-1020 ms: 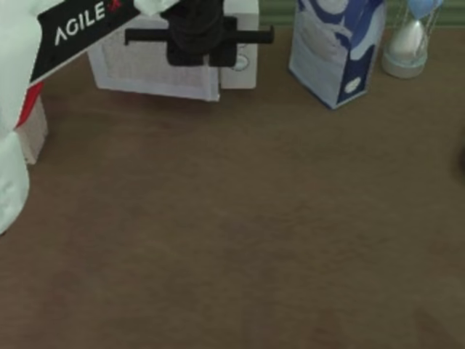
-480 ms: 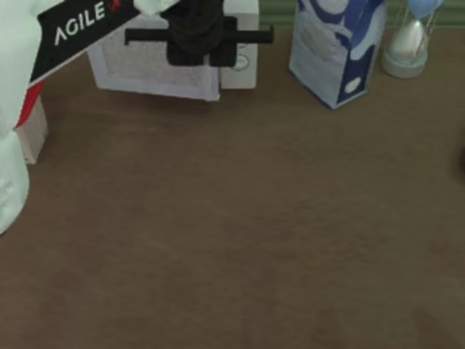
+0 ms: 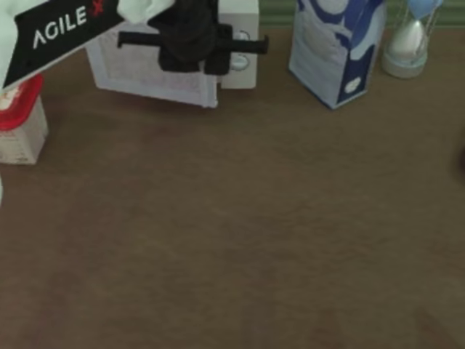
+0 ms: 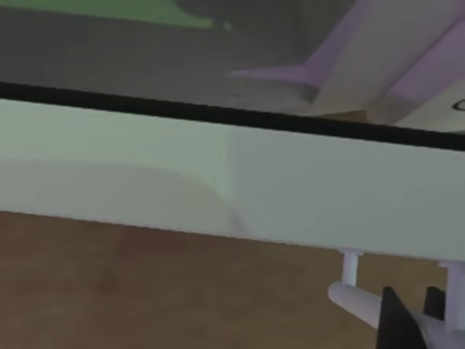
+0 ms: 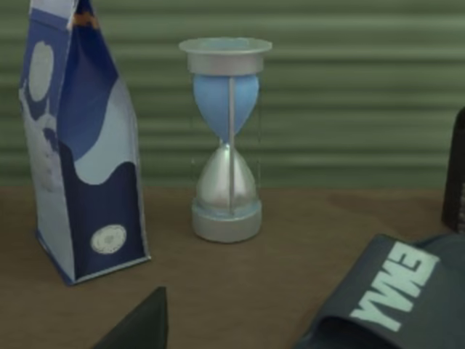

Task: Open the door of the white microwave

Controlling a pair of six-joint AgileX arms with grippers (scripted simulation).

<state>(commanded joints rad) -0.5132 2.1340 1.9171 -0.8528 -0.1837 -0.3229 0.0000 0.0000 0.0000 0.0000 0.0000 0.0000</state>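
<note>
At the table's far edge, left of centre in the top view, stood the small white boxy microwave (image 3: 236,43), its flat white door (image 3: 156,69) with the speckled grey mesh window swung slightly out from the body. My left gripper (image 3: 190,43) hung over the door's free edge beside the knob panel; my wrist view showed the dark fingertips (image 4: 398,327) at the pale bar handle (image 4: 363,305), though I could not tell whether they pinched it. I judged the pulling step underway; next called for drawing the handle outward along its arc. Further right stood a blue-and-white carton (image 3: 336,47) and a blue hourglass (image 3: 410,40). My right arm sat parked off-frame.
</note>
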